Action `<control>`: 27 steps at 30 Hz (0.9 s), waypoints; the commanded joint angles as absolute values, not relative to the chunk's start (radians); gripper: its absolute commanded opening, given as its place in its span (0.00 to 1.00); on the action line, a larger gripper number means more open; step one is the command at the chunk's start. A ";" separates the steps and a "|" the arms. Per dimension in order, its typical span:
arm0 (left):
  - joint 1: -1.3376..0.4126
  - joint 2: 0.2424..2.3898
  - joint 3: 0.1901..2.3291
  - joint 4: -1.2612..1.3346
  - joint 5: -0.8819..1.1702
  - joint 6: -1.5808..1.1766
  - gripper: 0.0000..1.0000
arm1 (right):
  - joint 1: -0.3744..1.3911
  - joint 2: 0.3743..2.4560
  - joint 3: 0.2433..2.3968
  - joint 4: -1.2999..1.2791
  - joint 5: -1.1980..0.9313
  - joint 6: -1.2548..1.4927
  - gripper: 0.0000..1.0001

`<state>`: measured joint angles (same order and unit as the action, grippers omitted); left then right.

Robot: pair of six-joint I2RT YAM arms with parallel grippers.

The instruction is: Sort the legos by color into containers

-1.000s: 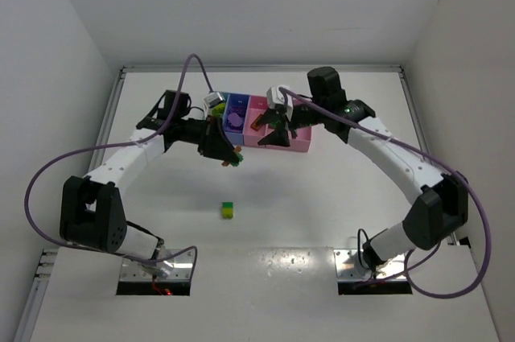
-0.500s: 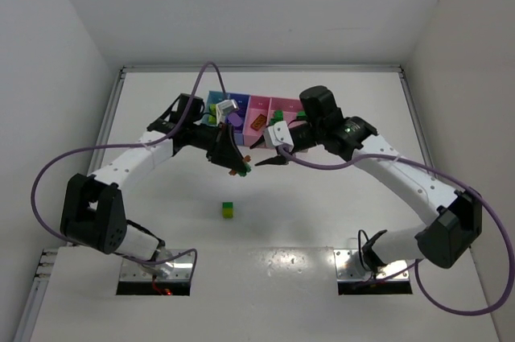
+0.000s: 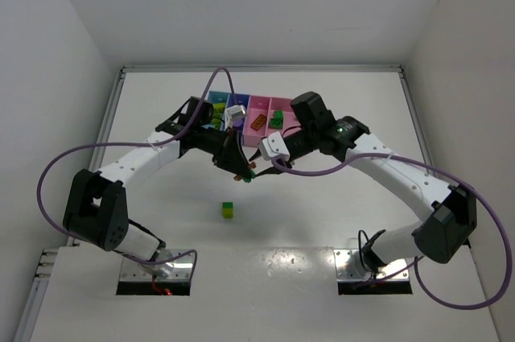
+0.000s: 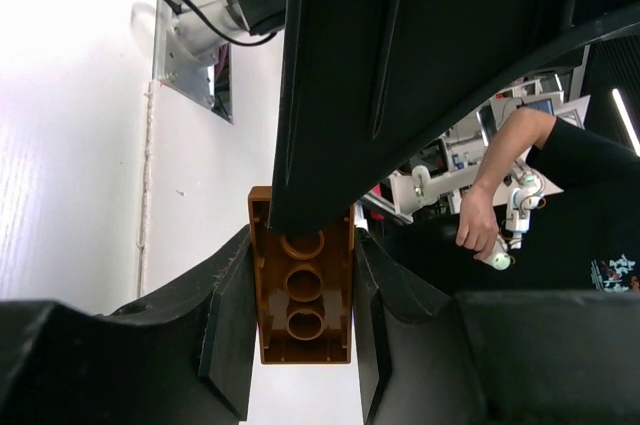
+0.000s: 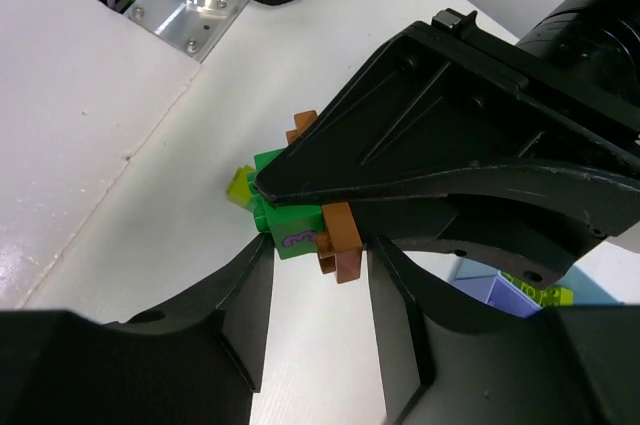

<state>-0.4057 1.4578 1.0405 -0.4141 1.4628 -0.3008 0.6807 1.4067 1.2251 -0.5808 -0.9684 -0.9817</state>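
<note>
My left gripper (image 3: 240,168) is shut on a short strip of legos and holds it above the table, in front of the containers. In the left wrist view the strip's orange brick (image 4: 305,290) sits underside up between my fingers. My right gripper (image 3: 259,162) is open, its jaws standing either side of the strip's green and orange end (image 5: 312,233); whether they touch it I cannot tell. A loose green and yellow brick (image 3: 228,210) lies on the table nearer the bases. The containers (image 3: 259,100) stand at the back, with an orange brick (image 3: 258,122) and a green brick (image 3: 276,120) in the pink bins.
The light blue and blue bins (image 5: 497,290) with a yellow-green brick (image 5: 546,294) show behind the left gripper in the right wrist view. The arms' base plates (image 3: 158,271) lie at the near edge. White walls stand on three sides.
Both grippers moved away from the bins toward the table's middle. My right gripper swung left and down from the pink bins to the strip held by my left gripper.
</note>
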 commanded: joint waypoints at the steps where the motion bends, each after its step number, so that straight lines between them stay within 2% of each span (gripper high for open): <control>1: -0.425 1.456 1.062 -0.388 1.621 -0.304 0.05 | 0.687 1.416 1.273 -0.586 -1.000 -1.039 0.42; 13: -0.452 1.474 1.043 -0.351 1.621 -0.322 0.05 | 0.706 1.407 1.282 -0.614 -1.000 -1.098 0.31; 25: -0.471 1.474 1.025 -0.324 1.621 -0.344 0.05 | 0.706 1.368 1.264 -0.699 -0.973 -1.236 0.31; 27: -0.480 1.474 1.025 -0.324 1.621 -0.344 0.05 | 0.706 1.368 1.264 -0.724 -0.963 -1.247 0.33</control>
<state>-0.4572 1.4757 1.0245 -0.3496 1.4582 -0.3222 0.6918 1.3972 1.2427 -0.7300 -0.9432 -1.1492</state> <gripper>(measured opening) 0.411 0.348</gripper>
